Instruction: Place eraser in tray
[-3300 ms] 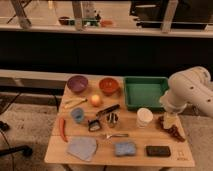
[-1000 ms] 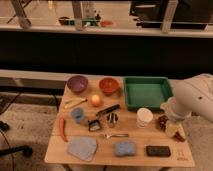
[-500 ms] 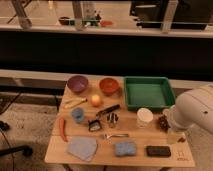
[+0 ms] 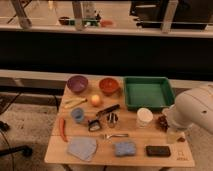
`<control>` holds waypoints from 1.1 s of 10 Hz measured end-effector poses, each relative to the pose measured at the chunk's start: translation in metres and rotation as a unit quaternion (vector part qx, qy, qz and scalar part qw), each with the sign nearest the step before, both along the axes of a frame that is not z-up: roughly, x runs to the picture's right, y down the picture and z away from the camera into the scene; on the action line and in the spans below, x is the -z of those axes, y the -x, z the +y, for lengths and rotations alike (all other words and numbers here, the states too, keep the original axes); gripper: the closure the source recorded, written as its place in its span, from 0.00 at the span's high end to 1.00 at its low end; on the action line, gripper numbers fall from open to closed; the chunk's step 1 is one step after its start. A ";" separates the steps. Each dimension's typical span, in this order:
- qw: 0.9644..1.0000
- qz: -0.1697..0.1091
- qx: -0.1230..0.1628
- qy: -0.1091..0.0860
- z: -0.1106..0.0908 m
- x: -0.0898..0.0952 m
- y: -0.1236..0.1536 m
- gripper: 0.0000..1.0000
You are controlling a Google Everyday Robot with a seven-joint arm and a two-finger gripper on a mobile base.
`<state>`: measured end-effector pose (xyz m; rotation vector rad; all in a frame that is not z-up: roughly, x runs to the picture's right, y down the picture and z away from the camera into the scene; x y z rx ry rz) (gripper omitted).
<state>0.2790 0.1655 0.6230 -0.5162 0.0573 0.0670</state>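
Your gripper point(image 4: 173, 134) hung low at the frame's right, open or closed I could not tell, likely staged to drop onto the eraser point(image 4: 158, 150), lying flat at lower right, well below the tray point(image 4: 148, 94).

You have the eraser point(image 4: 158, 150) at the table's point(image 4: 137, 140) lower right, the tray point(image 4: 148, 93) behind it, and the gripper point(image 4: 172, 133) between them at the right edge.

Nothing readable shows anywhere: no text, label, brand or number. A small dark marking point(image 4: 181, 156) at the 5 o'clock corner of the surface point(image 4: 104, 151) is too small to make out. The gripper point(image 4: 173, 135) hangs over the surface's 4 o'clock edge, near that marking.
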 end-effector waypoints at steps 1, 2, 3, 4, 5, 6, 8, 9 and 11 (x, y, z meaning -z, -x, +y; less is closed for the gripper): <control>1.000 0.004 0.006 0.004 0.012 -0.002 0.002 0.80; 1.000 0.008 0.009 0.005 0.030 -0.007 0.003 0.80; 1.000 0.009 0.012 0.005 0.044 -0.010 0.006 0.80; 1.000 0.009 0.013 0.004 0.060 -0.010 0.008 0.80; 1.000 0.007 0.014 0.002 0.065 -0.010 0.010 0.80; 1.000 0.003 0.016 0.000 0.067 -0.011 0.013 0.80; 1.000 -0.008 0.021 -0.001 0.077 -0.016 0.016 0.80; 1.000 -0.013 0.022 0.002 0.083 -0.021 0.017 0.80; 0.999 -0.023 0.021 0.011 0.096 -0.032 0.018 0.80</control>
